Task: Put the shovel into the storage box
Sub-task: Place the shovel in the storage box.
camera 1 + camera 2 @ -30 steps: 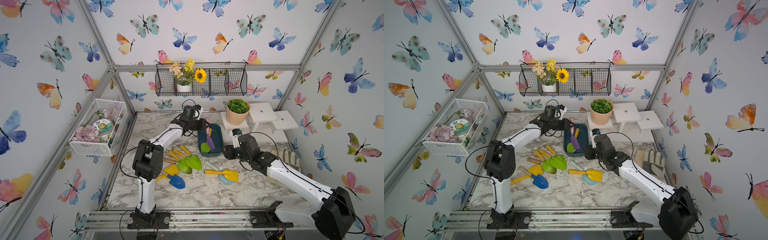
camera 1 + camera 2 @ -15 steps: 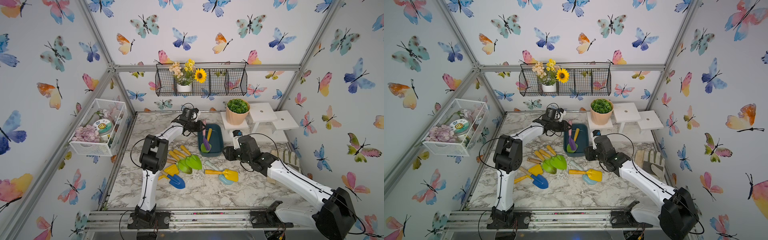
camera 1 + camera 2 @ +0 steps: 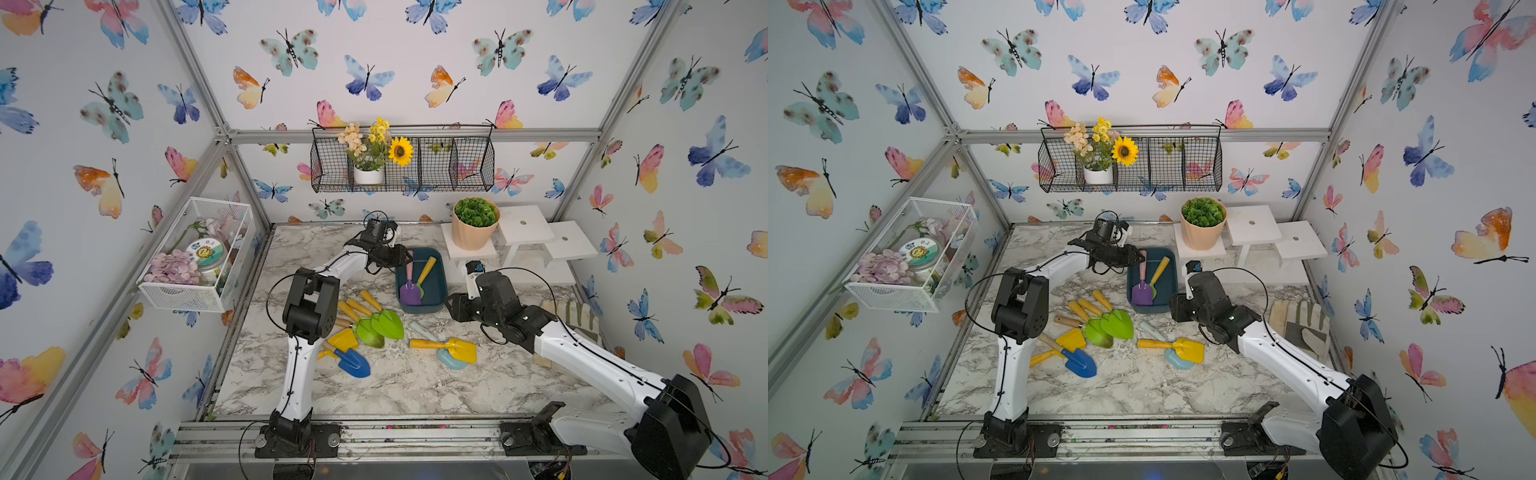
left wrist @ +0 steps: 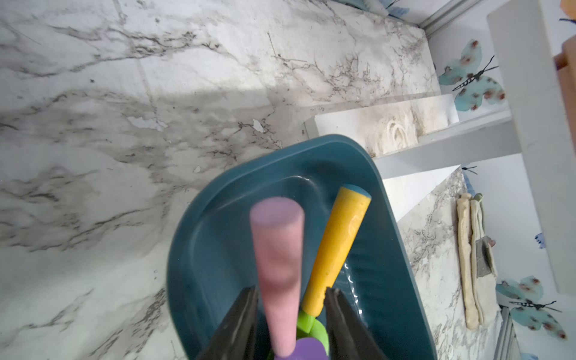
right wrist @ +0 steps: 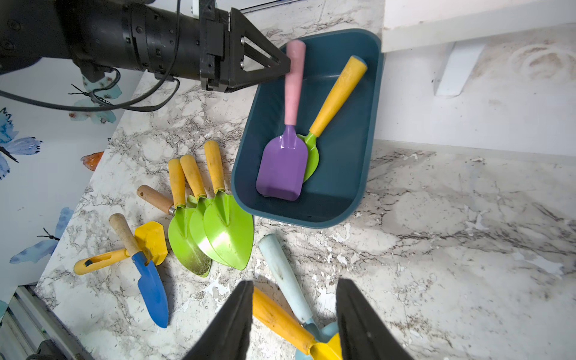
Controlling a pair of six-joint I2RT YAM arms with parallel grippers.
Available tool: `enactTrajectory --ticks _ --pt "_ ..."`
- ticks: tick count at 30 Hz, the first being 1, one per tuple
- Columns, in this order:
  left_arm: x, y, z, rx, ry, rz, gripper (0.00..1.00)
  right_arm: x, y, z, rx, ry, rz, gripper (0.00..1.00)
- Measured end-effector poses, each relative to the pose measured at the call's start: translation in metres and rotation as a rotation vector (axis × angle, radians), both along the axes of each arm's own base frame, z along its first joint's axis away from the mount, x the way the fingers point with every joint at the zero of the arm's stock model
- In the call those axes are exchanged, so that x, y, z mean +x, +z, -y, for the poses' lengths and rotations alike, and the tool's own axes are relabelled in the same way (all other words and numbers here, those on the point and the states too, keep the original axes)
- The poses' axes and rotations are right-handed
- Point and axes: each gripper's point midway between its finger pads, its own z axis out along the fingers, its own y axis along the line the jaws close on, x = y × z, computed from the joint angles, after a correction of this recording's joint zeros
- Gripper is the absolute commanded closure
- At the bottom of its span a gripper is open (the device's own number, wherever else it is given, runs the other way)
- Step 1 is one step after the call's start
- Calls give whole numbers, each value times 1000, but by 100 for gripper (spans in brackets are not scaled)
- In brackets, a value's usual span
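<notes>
The storage box is a dark teal tray at the back middle of the marble table. A purple shovel with a pink handle lies in it, over a green shovel with a yellow handle. My left gripper is open at the box's far left rim. The pink handle passes between its parted fingers. My right gripper hangs open and holds nothing. It is just in front of the box, above a yellow shovel and a pale blue shovel.
Three green shovels, a blue one and a yellow one lie front left of the box. A potted plant stands on white steps behind it. Gloves lie at the right edge. Wire baskets hang on the walls.
My left gripper carried the purple shovel down into the storage box and its jaws have parted around the pink handle. The right arm has not moved.
</notes>
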Motion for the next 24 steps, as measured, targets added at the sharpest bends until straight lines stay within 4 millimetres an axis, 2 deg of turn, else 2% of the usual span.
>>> enactTrajectory --ticks 7,10,13,20,24 --pt "-4 -2 -7 24 25 -2 54 0 -1 0 -1 -1 -3 52" --pt "-12 5 -12 26 38 -2 53 0 -2 0 -3 -1 -5 51" --pt "-20 20 -16 14 49 11 51 0 -6 0 -10 1 -13 50" --pt "-53 72 -32 -25 90 76 49 3 -15 -3 -39 14 -36 46" --pt "-72 88 -43 -29 107 100 49 6 -16 -9 -44 35 -40 46"
